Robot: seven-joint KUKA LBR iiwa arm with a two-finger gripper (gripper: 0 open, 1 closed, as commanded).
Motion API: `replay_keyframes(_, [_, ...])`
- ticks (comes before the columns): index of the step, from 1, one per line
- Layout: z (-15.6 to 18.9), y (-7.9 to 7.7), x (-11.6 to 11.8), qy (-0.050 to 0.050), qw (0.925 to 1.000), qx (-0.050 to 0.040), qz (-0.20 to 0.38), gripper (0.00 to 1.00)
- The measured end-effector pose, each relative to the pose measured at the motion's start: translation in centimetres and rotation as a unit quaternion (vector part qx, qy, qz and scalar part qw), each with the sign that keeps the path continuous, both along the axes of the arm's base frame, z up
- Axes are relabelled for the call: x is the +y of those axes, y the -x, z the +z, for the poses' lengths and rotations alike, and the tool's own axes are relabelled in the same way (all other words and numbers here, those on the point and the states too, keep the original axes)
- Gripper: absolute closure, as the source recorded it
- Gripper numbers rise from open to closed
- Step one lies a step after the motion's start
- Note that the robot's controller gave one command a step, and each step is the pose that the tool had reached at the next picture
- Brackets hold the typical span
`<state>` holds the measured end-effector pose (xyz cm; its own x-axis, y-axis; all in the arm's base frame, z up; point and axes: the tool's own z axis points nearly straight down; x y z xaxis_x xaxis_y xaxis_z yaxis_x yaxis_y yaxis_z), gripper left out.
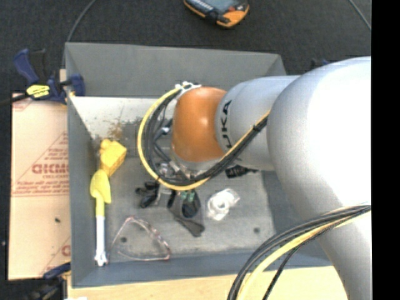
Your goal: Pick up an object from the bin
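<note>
A black wedge-shaped piece [192, 222] lies near the middle of the bin [169, 74], a little toward 6 o'clock. The tool [170, 195] hangs just at its 11 o'clock, under the arm's orange cover; whether it is spread or pressed together cannot be told. A white crumpled lump [222, 205] lies near at 2 o'clock of the piece. Clear glasses [140, 241] lie at 8 o'clock. Further out at 9 o'clock is a yellow brush [100, 195], with a yellow block [112, 154] at 10 o'clock.

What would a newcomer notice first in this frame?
The big white arm with its orange wrist cover reaches in from the view's right, its gripper low over small dark things mid-bin. Along the left wall lie a yellow block and a yellow-headed tool; a white lump sits beside the dark things.
</note>
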<state>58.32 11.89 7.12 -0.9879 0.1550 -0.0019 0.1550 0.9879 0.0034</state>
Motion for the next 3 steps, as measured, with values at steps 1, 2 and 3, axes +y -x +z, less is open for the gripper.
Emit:
replay_keyframes(1, [0.5, 0.1, 0.0, 0.000, 1.0000, 0.0010, 0.000, 1.00])
replay_keyframes(2, [1.8, 0.2, -0.1, 0.001, 1.0000, 0.0041, 0.000, 1.00])
replay_keyframes(3, [4.2, 0.2, -0.1, 0.000, 1.0000, 0.0037, 0.000, 1.00])
